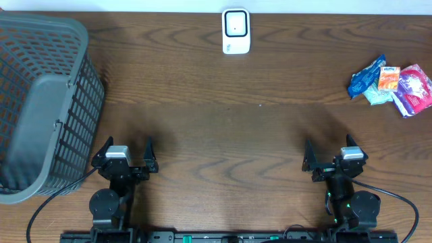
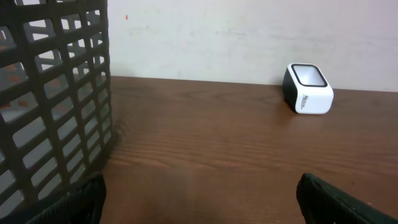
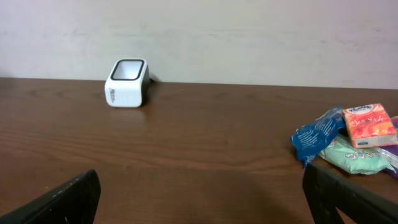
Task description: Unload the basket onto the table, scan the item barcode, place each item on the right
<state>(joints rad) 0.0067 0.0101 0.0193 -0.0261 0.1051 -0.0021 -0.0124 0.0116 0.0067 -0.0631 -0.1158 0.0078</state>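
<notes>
A white barcode scanner (image 1: 236,30) with a dark window stands at the far middle of the table; it also shows in the left wrist view (image 2: 308,90) and the right wrist view (image 3: 127,83). The items are small packets heaped at the far right: a blue one (image 1: 364,77) (image 3: 316,138), an orange one (image 1: 389,77) (image 3: 368,124), a pale green one (image 1: 378,96) and a purple-and-white one (image 1: 413,91). No barcode shows on them. My left gripper (image 1: 128,150) (image 2: 200,190) and right gripper (image 1: 329,150) (image 3: 200,183) rest near the front edge, both open and holding nothing.
A dark grey slatted plastic basket (image 1: 40,101) (image 2: 50,93) fills the left side of the brown wooden table (image 1: 223,128), close beside my left arm. A pale wall runs behind the table's far edge.
</notes>
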